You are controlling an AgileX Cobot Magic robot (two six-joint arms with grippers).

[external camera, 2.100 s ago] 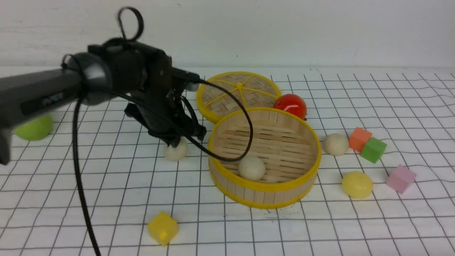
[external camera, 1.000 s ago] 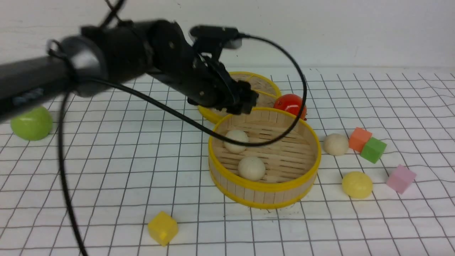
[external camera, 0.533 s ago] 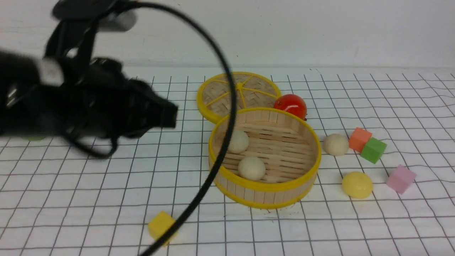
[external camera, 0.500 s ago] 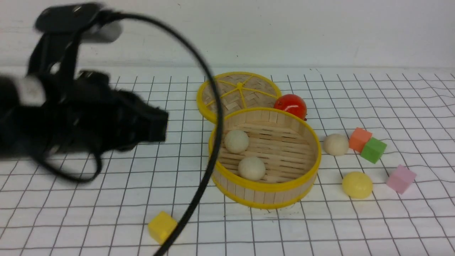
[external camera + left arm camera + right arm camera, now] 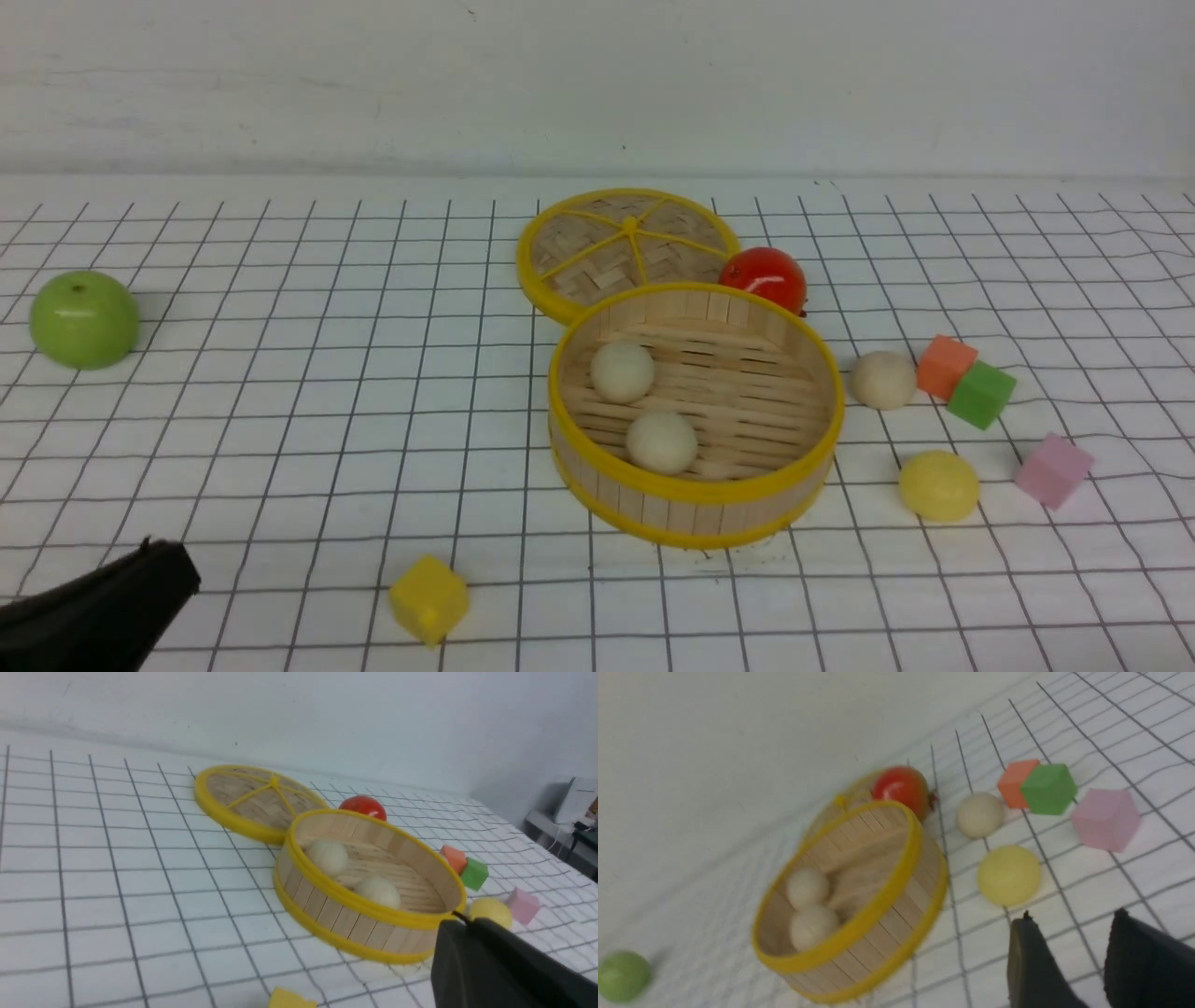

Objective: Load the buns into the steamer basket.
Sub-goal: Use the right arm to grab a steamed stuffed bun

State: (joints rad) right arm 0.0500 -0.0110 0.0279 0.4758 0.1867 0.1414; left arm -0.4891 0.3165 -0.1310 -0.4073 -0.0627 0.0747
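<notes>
We count two buns in the steamer basket, cream bun and yellow bun outside; left gripper closed, right gripper parted, both empty.

Your front camera looks forward and a little downward over the gridded table, with the steamer basket at middle distance. Your left wrist camera sits low, near the basket's left side; your right wrist camera, tilted, looks from its right. All three share the basket and the woven lid.
</notes>
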